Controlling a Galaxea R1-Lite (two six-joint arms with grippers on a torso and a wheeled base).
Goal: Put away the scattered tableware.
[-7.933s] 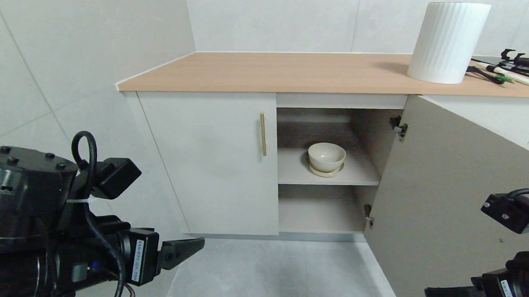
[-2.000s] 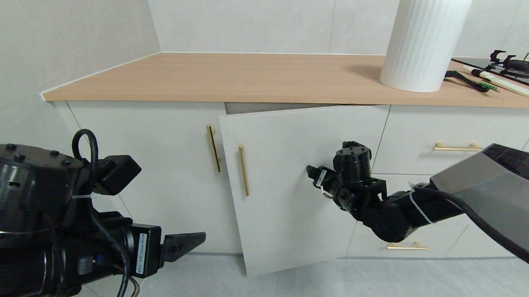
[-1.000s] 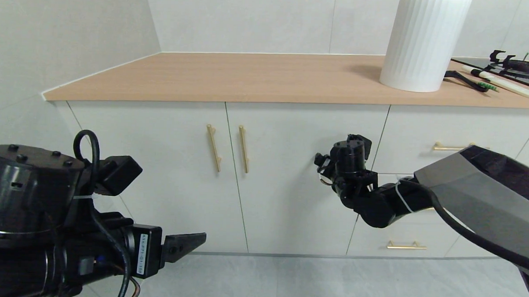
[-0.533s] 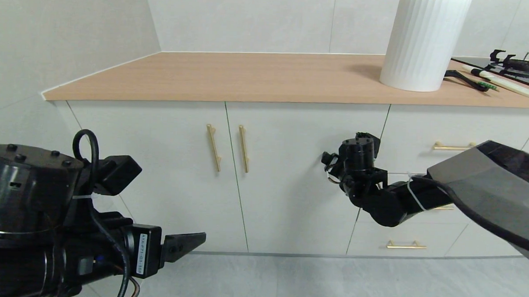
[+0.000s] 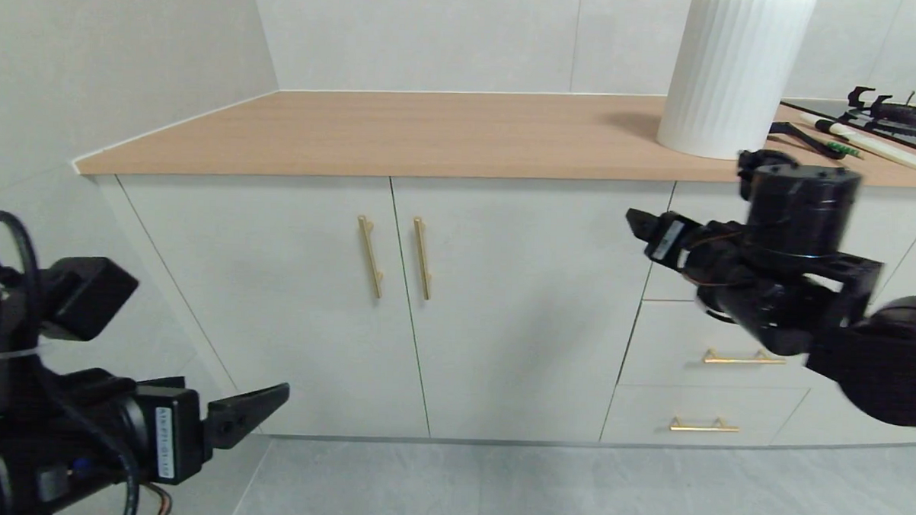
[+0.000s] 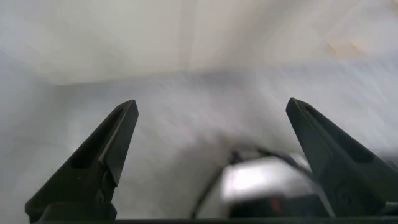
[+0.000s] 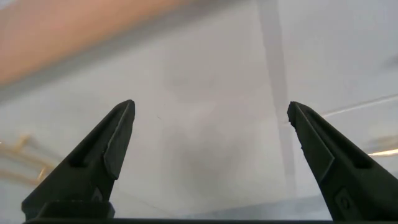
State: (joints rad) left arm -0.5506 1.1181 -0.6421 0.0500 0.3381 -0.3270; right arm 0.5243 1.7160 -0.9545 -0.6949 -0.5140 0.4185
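Observation:
The white cupboard under the wooden counter (image 5: 401, 133) has both doors shut, its left door (image 5: 274, 297) and right door (image 5: 517, 305) meeting at two gold handles (image 5: 421, 258). My right gripper (image 5: 646, 227) hangs open in front of the drawer column, a little off the right door's edge. In the right wrist view its open fingers (image 7: 115, 140) face the pale cabinet front, with nothing between them. My left gripper (image 5: 258, 407) is low at the left, near the floor, open and empty. Its fingers (image 6: 112, 149) stand wide apart in the left wrist view.
A tall white ribbed container (image 5: 731, 76) stands on the counter at the right. Beside it lie black-handled and white utensils (image 5: 850, 142) and a stove burner (image 5: 901, 109). Drawers with gold handles (image 5: 744, 359) sit right of the cupboard. Grey tiled floor (image 5: 496, 487) lies below.
The right arm swung the open door shut, then drew back from it, up and to the right. The left arm moved slightly higher and to the left.

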